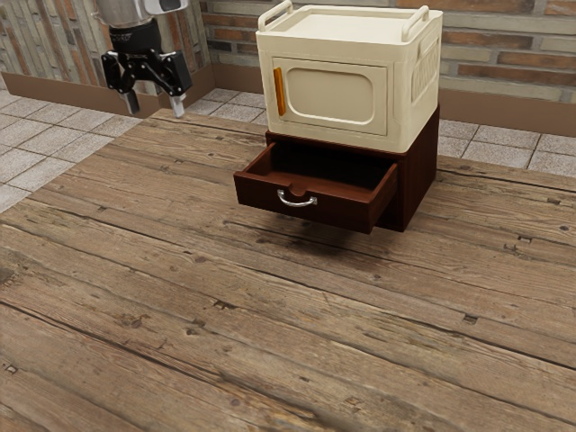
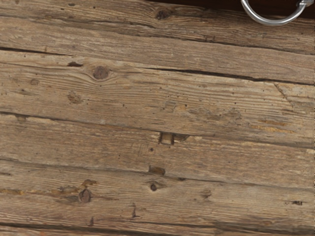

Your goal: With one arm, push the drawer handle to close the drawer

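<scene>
Worn planks of the wooden table lie nearest, then the drawer, jutting open from its brown cabinet, its inner back lost in shadow, its silver handle cropped in the wrist view. Well apart, toward the exterior view's upper left, the gripper hangs released, fingers spread, its arm cut off above. A cream box tops the cabinet, before pale floor tiles and a brick wall.

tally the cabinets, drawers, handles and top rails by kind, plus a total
Cabinets: 2 (cream cabinet, brown cabinet)
Drawers: 1 (brown drawer)
Handles: 2 (silver handle, orange handle)
Rails: 2 (cream top rails)
Total: 7
</scene>
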Motion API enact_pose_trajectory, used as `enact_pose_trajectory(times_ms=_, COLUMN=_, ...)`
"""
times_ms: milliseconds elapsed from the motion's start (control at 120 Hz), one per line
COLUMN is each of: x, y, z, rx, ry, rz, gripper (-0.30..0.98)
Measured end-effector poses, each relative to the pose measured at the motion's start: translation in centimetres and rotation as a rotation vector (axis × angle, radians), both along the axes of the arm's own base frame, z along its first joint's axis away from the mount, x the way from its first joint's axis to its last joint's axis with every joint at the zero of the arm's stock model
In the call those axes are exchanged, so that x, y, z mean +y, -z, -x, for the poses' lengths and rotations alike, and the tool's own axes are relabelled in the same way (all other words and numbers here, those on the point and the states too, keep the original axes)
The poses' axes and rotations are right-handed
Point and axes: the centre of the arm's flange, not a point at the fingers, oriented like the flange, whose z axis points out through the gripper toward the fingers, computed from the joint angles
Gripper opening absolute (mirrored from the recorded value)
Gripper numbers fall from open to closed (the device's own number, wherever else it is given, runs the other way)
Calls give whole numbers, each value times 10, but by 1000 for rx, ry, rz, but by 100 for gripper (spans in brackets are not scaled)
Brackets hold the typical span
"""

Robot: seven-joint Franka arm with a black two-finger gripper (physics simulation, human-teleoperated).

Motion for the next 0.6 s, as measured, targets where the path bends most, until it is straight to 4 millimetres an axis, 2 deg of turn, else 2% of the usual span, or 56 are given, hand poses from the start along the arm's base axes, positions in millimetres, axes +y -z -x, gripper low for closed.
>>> enact_pose_trajectory(times_ms=83, x=0, y=0, z=0, rx=0, ry=4, rz=6, gripper=69)
enact_pose_trajectory(times_ms=183, x=9, y=1, z=0, rx=0, ry=-6, rz=24, gripper=69)
enact_pose_trajectory(times_ms=317, x=9, y=0, z=1, rx=-3, ry=0, rz=34, gripper=69)
enact_pose_trajectory(times_ms=333, x=9, y=-8, z=4, rx=-16, ry=1, rz=33, gripper=69)
enact_pose_trajectory(times_ms=392, x=-3, y=-66, z=36, rx=-117, ry=20, rz=34, gripper=69)
enact_pose_trajectory(times_ms=442, x=-14, y=-96, z=54, rx=-159, ry=36, rz=46, gripper=69)
enact_pose_trajectory(times_ms=508, x=-30, y=-108, z=63, rx=-164, ry=58, rz=62, gripper=69)
enact_pose_trajectory(times_ms=600, x=-45, y=-105, z=65, rx=-137, ry=70, rz=73, gripper=69)
